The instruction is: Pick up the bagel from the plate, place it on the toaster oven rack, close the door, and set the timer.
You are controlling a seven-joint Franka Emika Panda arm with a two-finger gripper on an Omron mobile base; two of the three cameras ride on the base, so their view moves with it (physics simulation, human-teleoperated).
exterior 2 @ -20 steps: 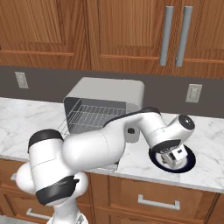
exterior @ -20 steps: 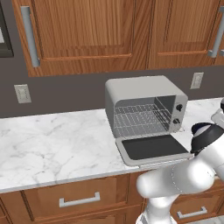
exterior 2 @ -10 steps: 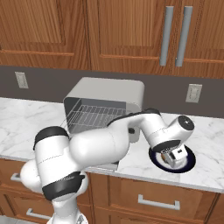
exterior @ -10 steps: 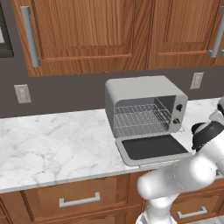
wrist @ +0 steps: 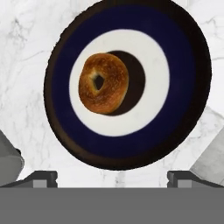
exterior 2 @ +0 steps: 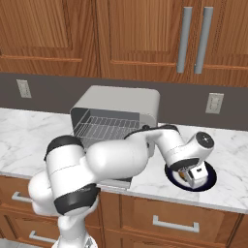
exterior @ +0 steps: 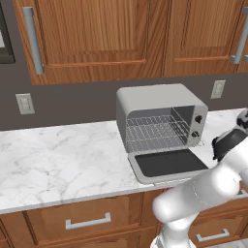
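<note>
The bagel (wrist: 103,83) is a golden-brown ring lying left of centre on the plate (wrist: 188,87), which has a dark navy rim and a white inner band. My gripper (wrist: 111,179) hangs straight above the plate, open, with its fingertips (wrist: 41,177) wide apart and nothing between them. In the right base view the gripper (exterior 2: 193,175) points down over the plate (exterior 2: 210,182), right of the toaster oven (exterior 2: 121,104). The oven's door (exterior: 169,163) lies folded down flat. The silver wire rack (exterior: 155,131) inside the cavity is bare.
Two dark knobs (exterior: 196,127) sit on the oven's right front panel. The marble counter (exterior: 58,160) stretches left of the oven. Wooden cabinets (exterior: 97,34) hang above, and wall outlets (exterior: 25,103) are on the grey backsplash.
The hand has stayed over the plate with jaws open. The arm's lower links have shifted slightly.
</note>
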